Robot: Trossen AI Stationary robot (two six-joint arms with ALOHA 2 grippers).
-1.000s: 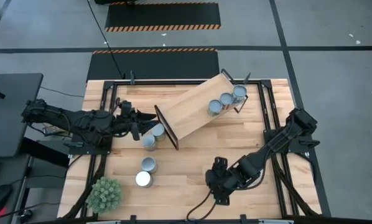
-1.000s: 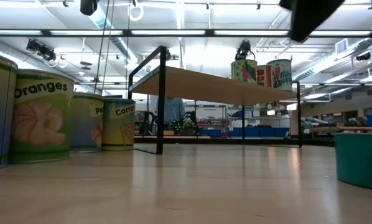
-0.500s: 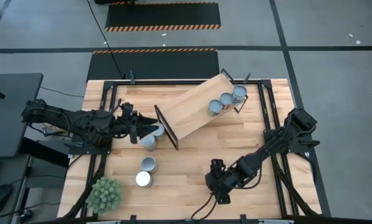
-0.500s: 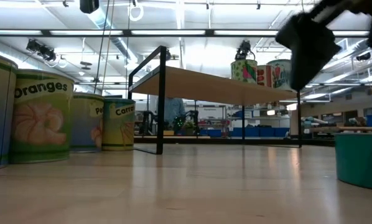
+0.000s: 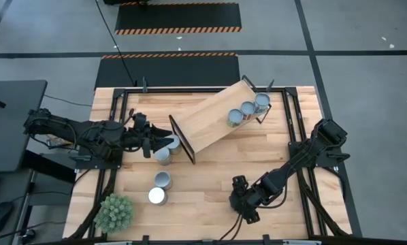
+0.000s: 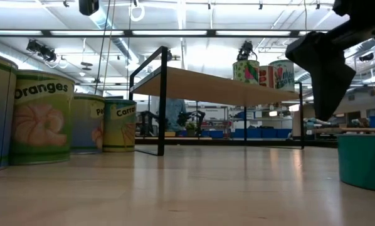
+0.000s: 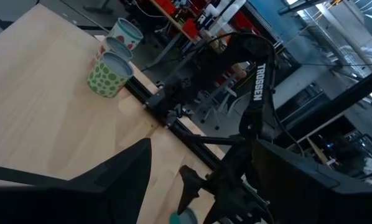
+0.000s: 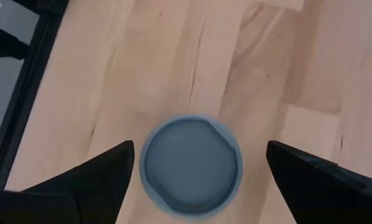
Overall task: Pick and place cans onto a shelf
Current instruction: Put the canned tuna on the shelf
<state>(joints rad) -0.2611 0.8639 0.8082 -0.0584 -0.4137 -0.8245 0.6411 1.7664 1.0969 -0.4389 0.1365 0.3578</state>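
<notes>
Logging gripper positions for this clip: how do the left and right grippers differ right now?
The left gripper reaches level toward cans beside the shelf end; the right gripper points down over a lone can near the table's front edge. The right gripper's fingers straddle that can untouched. Both are open.

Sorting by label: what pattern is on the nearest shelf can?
Green dots on white, on the can standing on the shelf; clearest in the left wrist view.
</notes>
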